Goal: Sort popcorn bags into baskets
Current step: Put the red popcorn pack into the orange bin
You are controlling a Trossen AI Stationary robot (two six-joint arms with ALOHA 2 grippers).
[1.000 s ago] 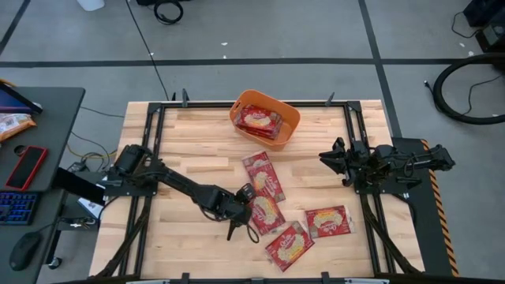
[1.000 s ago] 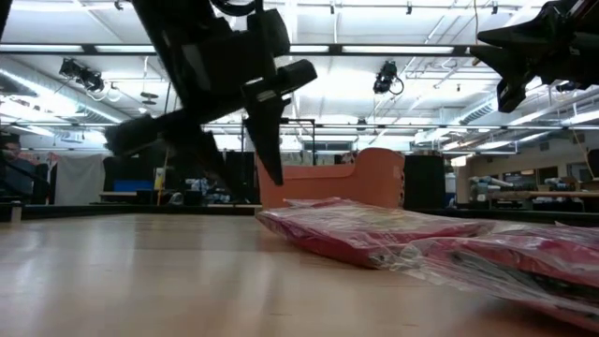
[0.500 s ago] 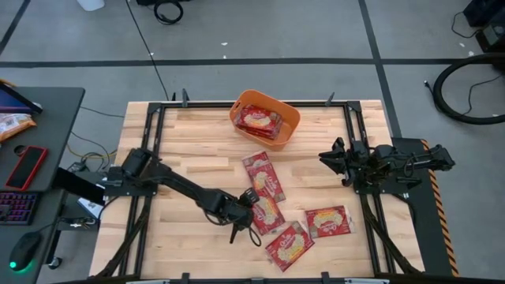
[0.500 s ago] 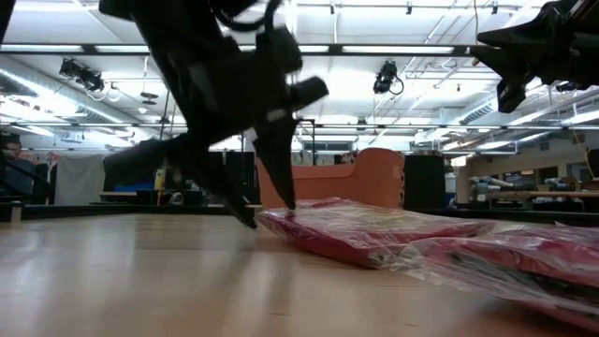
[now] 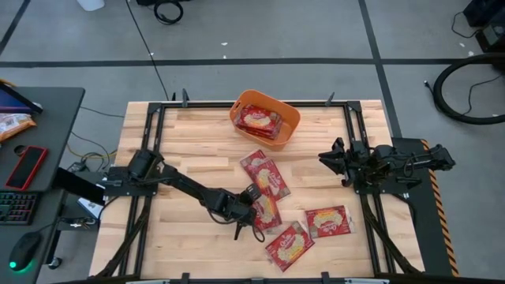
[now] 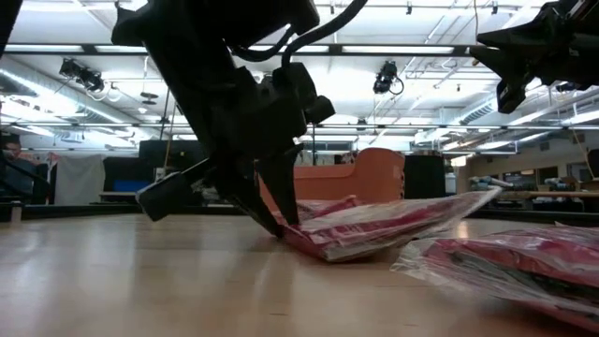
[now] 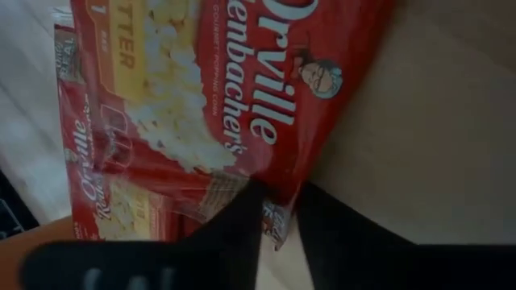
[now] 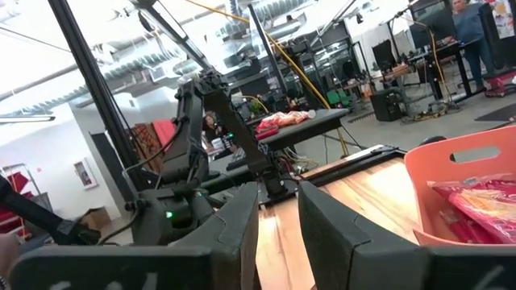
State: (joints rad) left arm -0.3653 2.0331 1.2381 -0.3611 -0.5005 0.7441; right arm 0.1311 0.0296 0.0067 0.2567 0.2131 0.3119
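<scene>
While clamped on a bag's edge, left gripper [image 5: 251, 223] sits lower centre of the high view, arm running in from the left side of the table [image 5: 189, 146]. Fingers [image 7: 234, 229] nearly closed, pinching the corner of the held bag [image 5: 267, 211]; in the low view that bag [image 6: 374, 225] tilts, gripped end down at the wood, far end raised toward the right.

Bag count in the high view: seven.
- one in the tub [image 5: 265, 118], upper centre, lying flat inside
- second bag [image 5: 265, 173] centre frame, just above the held one and overlapping it
- held bag, immediately right of the gripper
- fourth bag [image 5: 288, 244] lower centre, just below-right of the gripper
- fifth bag [image 5: 327, 222] lower right of centre
- sixth: a second packet under the top one in the tub, only partly visible, so count there uncertain
- seventh: partly under the second bag, centre frame

One tub, orange, solid walls; shows as an orange wall [image 6: 360, 173] behind the gripper in the low view.

Readable print in the left wrist view: "Orville" and part of "Redenbacher's" in white on red, "gourmet popping corn" small, part of "BUTTER" on a yellow band. Second bag [image 7: 105, 177] shows the same script underneath.

Right gripper [image 5: 327, 158] parked at the right edge of the table, mid-height in the high view, clear of all bags. Fingers [image 8: 242, 217] a narrow gap apart, holding nothing. Tub rim with a bag inside at the right edge of the right wrist view [image 8: 476, 173].
</scene>
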